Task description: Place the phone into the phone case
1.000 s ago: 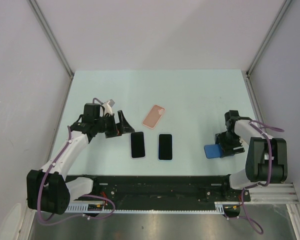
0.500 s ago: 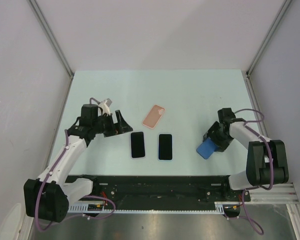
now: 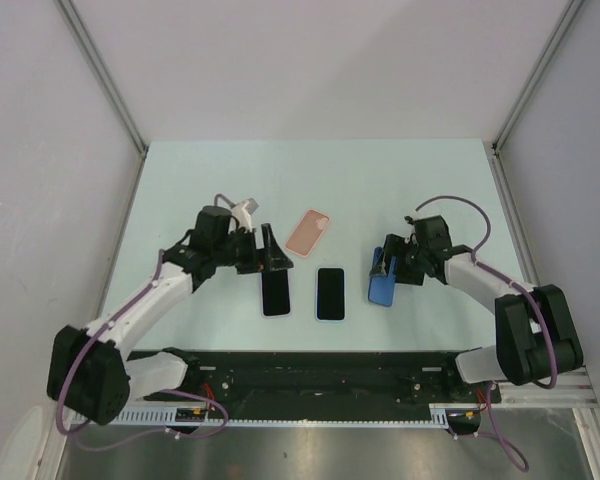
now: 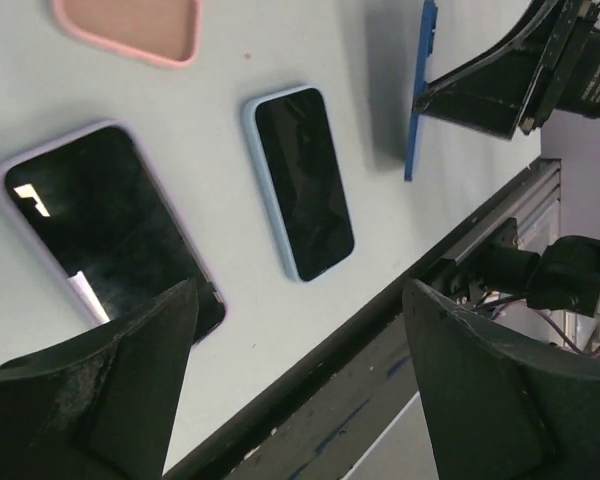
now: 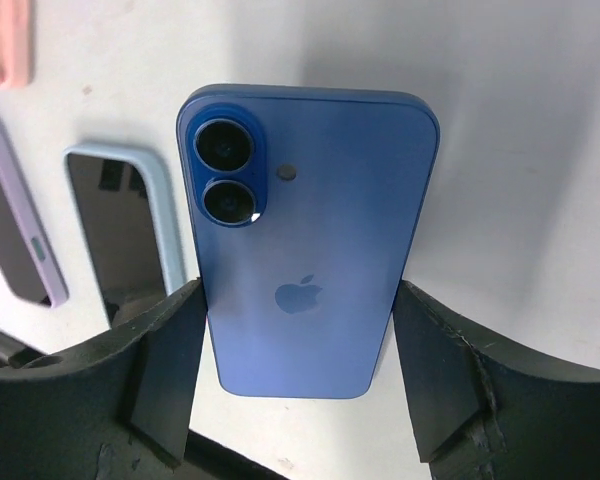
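Blue iPhone (image 5: 310,240) clenched upright in right pincer (image 5: 300,335), just right of light-blue-rimmed phone (image 3: 330,293) on desk (image 3: 400,190). Hovers left pincer (image 3: 270,260), released, over lilac-rimmed phone (image 3: 275,296). Pink phone case (image 3: 307,232) flat beyond both.

A: What colour are the two arms (image 3: 135,305)?
B: They are white tubes, with big black joints (image 3: 85,375) at the bends.
A: And the cables (image 3: 452,199)?
B: Purple and thin; one loops along each arm. The fingers (image 4: 100,400) are black and matte, shaped like wide wedges.
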Controlling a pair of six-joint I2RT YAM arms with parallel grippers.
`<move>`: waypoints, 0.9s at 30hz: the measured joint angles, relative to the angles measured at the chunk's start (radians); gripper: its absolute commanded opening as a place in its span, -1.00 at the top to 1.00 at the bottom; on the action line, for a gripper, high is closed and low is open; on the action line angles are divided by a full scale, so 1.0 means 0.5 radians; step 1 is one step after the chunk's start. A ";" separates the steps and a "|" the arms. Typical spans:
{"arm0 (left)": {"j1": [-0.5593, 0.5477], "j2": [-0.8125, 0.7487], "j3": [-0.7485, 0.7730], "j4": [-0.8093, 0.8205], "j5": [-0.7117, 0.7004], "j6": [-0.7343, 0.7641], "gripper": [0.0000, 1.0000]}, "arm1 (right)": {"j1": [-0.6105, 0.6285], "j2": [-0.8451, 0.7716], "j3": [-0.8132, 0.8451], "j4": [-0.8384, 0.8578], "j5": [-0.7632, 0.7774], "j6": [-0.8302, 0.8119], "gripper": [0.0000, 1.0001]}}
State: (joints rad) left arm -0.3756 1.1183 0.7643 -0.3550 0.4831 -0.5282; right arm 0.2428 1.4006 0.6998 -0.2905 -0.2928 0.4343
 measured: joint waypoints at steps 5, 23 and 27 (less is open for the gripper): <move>-0.203 0.379 0.146 0.219 0.037 -0.114 -0.68 | 0.074 -0.103 -0.086 0.172 -0.146 -0.063 -0.22; -0.527 1.270 0.776 0.738 0.203 -0.362 -0.39 | 0.366 -0.386 -0.117 0.426 -0.388 -0.138 -0.23; -0.537 1.302 0.796 0.735 0.214 -0.379 0.23 | 0.420 -0.391 -0.117 0.426 -0.386 -0.137 -0.25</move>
State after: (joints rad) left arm -0.6441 1.7695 1.1622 0.0128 0.5903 -0.7177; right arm 0.4530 1.2049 0.6415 -0.0772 -0.4858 0.3660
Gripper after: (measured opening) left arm 0.566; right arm 0.740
